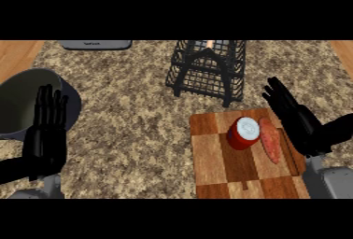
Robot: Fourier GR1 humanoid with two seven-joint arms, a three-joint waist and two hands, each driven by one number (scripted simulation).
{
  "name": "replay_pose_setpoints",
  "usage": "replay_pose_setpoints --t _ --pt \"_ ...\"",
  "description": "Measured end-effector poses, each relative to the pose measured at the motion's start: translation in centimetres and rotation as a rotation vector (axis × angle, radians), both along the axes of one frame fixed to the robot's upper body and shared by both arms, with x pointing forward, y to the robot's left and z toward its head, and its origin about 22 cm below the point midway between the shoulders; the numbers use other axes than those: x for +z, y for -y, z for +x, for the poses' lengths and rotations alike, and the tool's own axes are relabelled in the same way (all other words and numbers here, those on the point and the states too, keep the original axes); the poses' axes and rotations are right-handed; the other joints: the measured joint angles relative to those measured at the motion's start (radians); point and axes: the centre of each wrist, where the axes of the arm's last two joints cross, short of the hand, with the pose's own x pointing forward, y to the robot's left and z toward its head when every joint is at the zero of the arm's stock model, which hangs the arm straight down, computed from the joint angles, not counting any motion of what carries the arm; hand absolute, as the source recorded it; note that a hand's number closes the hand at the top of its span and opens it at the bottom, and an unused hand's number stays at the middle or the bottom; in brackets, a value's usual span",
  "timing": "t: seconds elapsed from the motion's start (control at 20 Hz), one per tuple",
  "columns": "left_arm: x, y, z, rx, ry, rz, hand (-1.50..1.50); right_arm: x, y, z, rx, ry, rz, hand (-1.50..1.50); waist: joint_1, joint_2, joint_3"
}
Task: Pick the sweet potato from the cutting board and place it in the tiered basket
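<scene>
Both hands are open and neither holds anything. Your right hand hangs over the right edge of the cutting board, fingers straight and slightly spread, pointing far and a little left. Just left of its palm, on the board's right side, lies the sweet potato, its length running near to far. The hand does not appear to touch it. On the potato's left stands a red can with a white top, so close that you cannot tell whether the two meet. Beyond the board's far edge, on the speckled counter, sits the black wire tiered basket. Your left hand rests at the left, fingers up, by the rim of a grey pot.

You appear to be at the reach, with the grasp not yet made. The next move calls for lowering the right hand onto the potato and curling the fingers across its narrow width. Keep them clear of the can on the left side. Then comes a lift, and a carry far and left to the basket.
</scene>
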Motion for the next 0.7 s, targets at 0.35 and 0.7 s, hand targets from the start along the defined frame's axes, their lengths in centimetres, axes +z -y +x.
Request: replay_pose_setpoints --t 0.35,0.7 --pt "-4.8 -1.2 -2.4 -0.004 -0.297 0.113 0.00 4.3 7.3 0.9 -0.315 0.191 -0.213 -1.50 -0.049 0.005 -0.022" --pt "-8.2 -0.4 -4.0 -0.056 -0.481 0.149 0.00 1.7 12.7 -2.0 -0.886 0.185 -0.109 -1.50 -0.059 0.000 -0.021"
